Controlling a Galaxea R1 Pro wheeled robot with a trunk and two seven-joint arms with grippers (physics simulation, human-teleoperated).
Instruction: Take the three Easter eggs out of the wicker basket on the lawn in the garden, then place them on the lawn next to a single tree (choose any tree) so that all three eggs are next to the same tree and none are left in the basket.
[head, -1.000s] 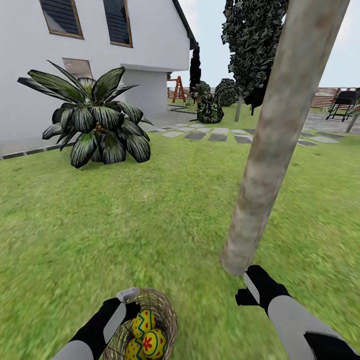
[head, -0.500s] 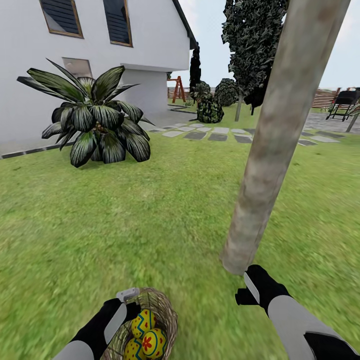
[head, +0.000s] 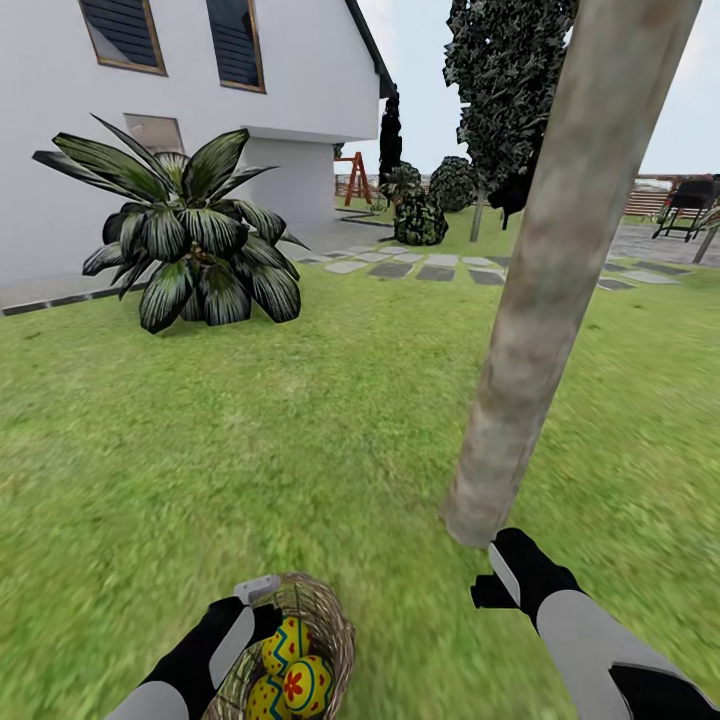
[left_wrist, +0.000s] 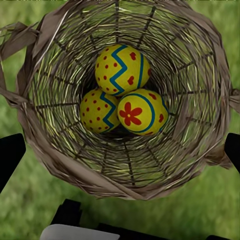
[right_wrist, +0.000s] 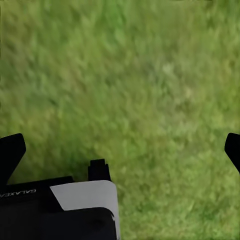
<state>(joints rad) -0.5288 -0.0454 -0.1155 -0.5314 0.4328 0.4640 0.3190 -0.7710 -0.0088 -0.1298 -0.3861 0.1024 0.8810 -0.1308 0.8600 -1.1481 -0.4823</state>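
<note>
All three eggs (left_wrist: 122, 97) lie in the basket (left_wrist: 45, 75) beside the tree (head: 520, 360); none placed. Left claw (left_wrist: 120, 150) spread wide above them, right claw (right_wrist: 120, 150) wide over grass (right_wrist: 130, 75), both empty.

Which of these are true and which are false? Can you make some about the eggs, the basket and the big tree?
1. All three Easter eggs lie inside the wicker basket. True.
2. The right end effector holds an egg. False: it is empty, above bare lawn.
3. The tree trunk rises just beyond the right end effector. True.
4. The left end effector hangs above stepping stones. False: it is spread wide over the basket.
</note>
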